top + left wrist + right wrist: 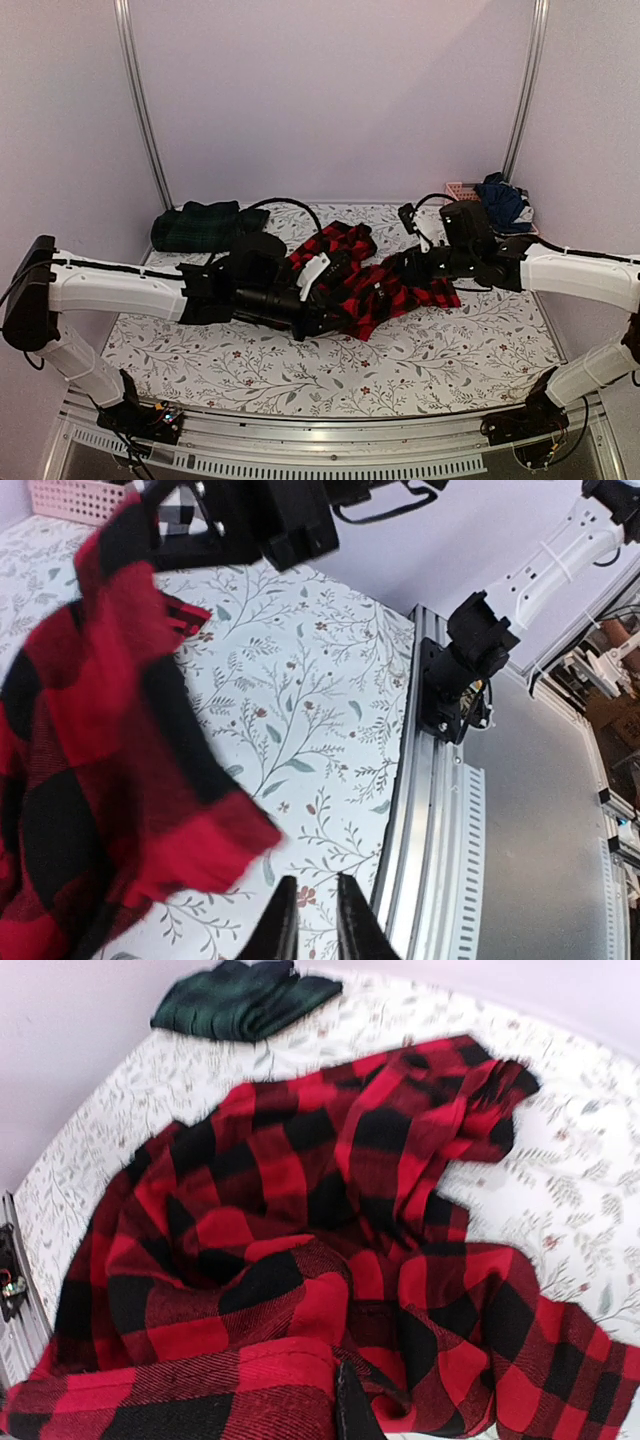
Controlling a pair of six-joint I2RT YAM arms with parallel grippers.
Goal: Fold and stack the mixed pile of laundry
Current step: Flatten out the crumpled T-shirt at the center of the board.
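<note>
Closest in, the left end effector (317, 885) hangs well above the middle of the worktop (440, 350), well back from the metal rail (440, 810) at the near edge. It is closed almost to nothing, and its wrist view shows only the printed surface through the slit, no fabric. The loose red corner of the flannel shirt (100, 750) ends just beside it. Beyond, the shirt rises to the right end effector (345, 1400), which is clamped narrow on a bunched fold. The rest of the garment lies crumpled across the middle of the worktop.

The main risk, as I judge it, is that the left pinch has missed the edge. If the arms spread apart from here, only one side would lift, and the shirt would swing or twist under the right grip instead of opening flat. That bunched hold could also slip, since flannel is soft and drags when it hangs. Both arms crowd over the same spot, so a sleeve could snag on one of them.

A white leaf-printed cover (300, 680) lies smooth over the worktop. At the far left sits a dark green tartan piece (195, 227) in a compact bundle. At the far right are a pink basket (460, 188) and the navy clothes (500, 203) heaped at it, well apart from the shirt. Plain lilac walls (330, 90) and two metal posts (140, 100) close the space.
</note>
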